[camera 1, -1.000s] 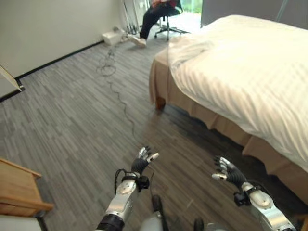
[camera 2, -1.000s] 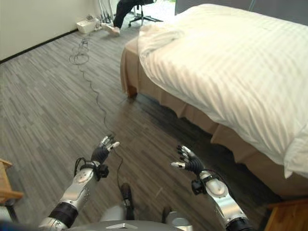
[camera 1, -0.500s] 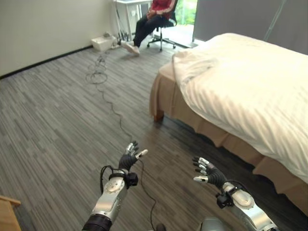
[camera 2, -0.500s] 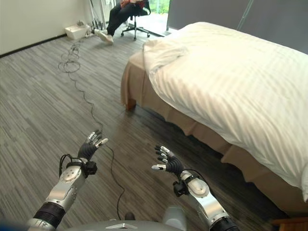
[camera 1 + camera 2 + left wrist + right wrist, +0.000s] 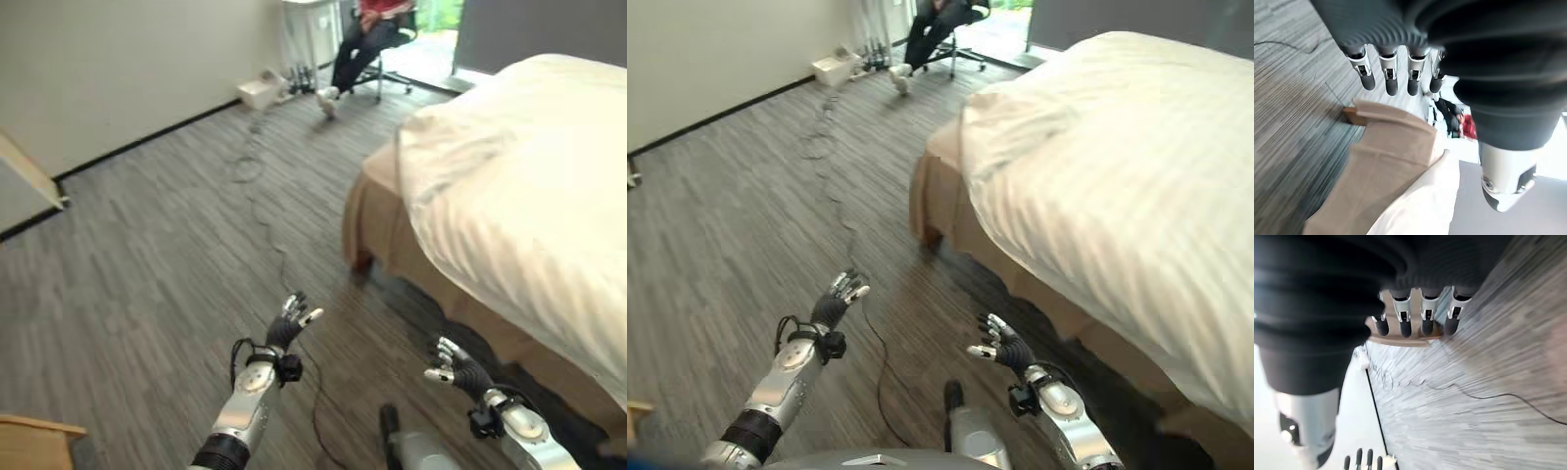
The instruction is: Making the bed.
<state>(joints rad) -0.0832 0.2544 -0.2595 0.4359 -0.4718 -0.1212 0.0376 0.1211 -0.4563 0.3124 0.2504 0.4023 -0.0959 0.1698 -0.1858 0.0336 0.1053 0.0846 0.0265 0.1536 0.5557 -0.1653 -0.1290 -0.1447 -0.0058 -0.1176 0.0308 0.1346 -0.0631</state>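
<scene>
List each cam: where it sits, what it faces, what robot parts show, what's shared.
Left eye: on head, looks down at floor and bed; left hand, right hand open.
Right eye: same scene, slightly offset.
Left wrist: along its fingers toward the bed skirt.
Right wrist: along its fingers over floor.
Shared: seated person in eyes and left wrist.

Bedroom set up for testing: a bed (image 5: 1136, 176) with white duvet and tan skirt (image 5: 377, 230) on grey wood-look flooring (image 5: 147, 245) (1 person (image 5: 367, 34) sits on an office chair beyond).
</scene>
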